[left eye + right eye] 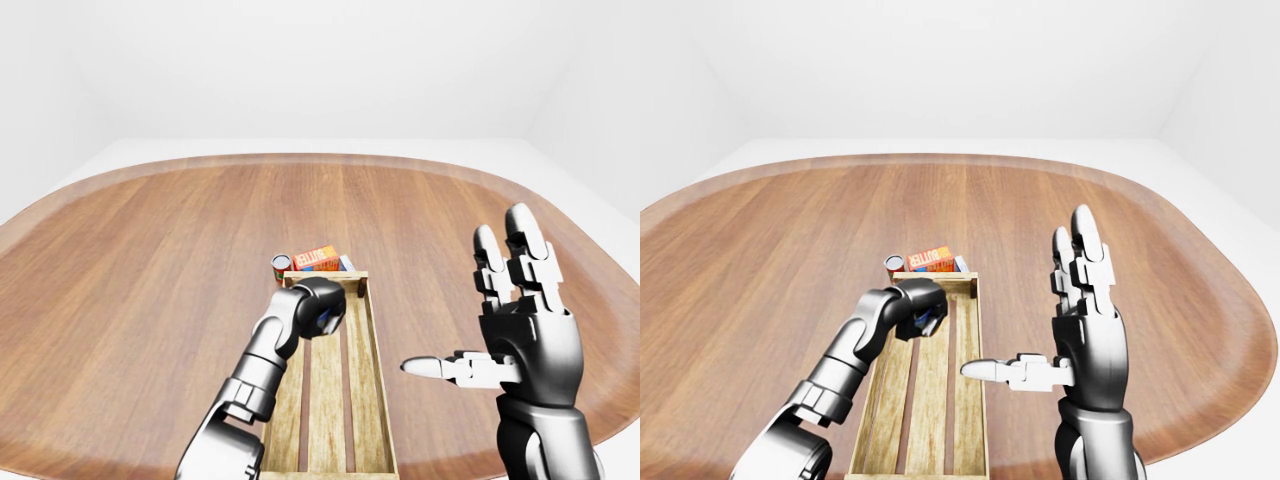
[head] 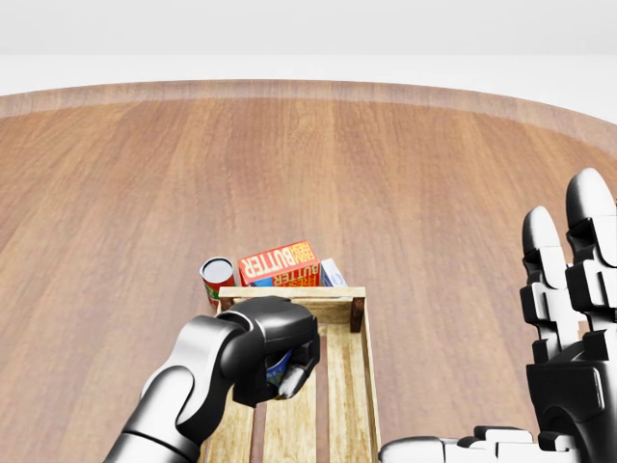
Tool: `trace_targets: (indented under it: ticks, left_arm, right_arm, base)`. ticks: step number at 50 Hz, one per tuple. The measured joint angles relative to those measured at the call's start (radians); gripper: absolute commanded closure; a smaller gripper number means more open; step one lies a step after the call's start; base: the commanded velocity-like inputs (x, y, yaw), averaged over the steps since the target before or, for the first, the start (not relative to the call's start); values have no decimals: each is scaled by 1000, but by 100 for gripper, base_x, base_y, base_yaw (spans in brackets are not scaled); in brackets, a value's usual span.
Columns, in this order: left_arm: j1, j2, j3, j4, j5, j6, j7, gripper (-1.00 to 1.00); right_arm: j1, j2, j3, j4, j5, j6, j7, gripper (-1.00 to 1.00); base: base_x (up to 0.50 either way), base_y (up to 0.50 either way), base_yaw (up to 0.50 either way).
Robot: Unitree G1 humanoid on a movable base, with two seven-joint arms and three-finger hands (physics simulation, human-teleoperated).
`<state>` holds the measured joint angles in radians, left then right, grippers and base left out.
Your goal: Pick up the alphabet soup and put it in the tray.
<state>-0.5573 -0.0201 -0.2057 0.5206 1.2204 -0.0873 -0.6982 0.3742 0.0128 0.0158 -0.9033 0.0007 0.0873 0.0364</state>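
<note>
Over the tray (image 2: 345, 359), at its 12 o'clock end, the soup (image 2: 280, 367) is gripped by the left hand (image 2: 275, 349); it should be lowered onto the slats before release. The right hand (image 2: 569, 318) is held spread at 3 o'clock.

Can (image 2: 217, 279) left of butter box (image 2: 280, 263), both above tray (image 2: 348, 292)

A rounded wooden table (image 2: 434, 174) carried everything. A slatted wooden tray (image 2: 347, 386) lay on it. Just beyond the tray's far end sat a can (image 2: 217, 278), an orange butter box (image 2: 280, 263) beside it, and a blue-white box (image 2: 333, 274).
</note>
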Motion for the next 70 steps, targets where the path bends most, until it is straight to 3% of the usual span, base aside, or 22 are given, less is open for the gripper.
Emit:
trace_targets:
  ticks: [17,39,40,41,42,60,70]
  left_arm:
    - [-38,-11,0,124,63,0,0,90]
    - [-37,-46,-18,147,95,0,0,86]
    - [-38,-47,-18,152,97,0,0,70]
    - [-40,-47,-19,156,100,0,0,8]
    - [-41,-48,-20,162,102,0,0,-100]
    - [-87,-58,-28,267,165,0,0,-100]
    - [-108,-57,-14,260,149,0,0,-100]
  right_arm:
    - [-1,-1,3,1,0,0,-1,-96]
    - [3,-3,8,-6,1,0,-3,-96]
    - [4,-3,7,-6,1,0,-3,-96]
    - [4,-3,7,-6,1,0,-3,-96]
    - [4,-3,7,-7,2,0,-3,-96]
    - [2,-3,3,-6,5,0,4,-96]
    - [-2,-1,0,-4,5,0,7,-96]
  base:
    - [0,0,0]
    - [0,0,0]
    - [0,0,0]
    - [0,0,0]
    - [0,0,0]
    - [0,0,0]
    - [0,0,0]
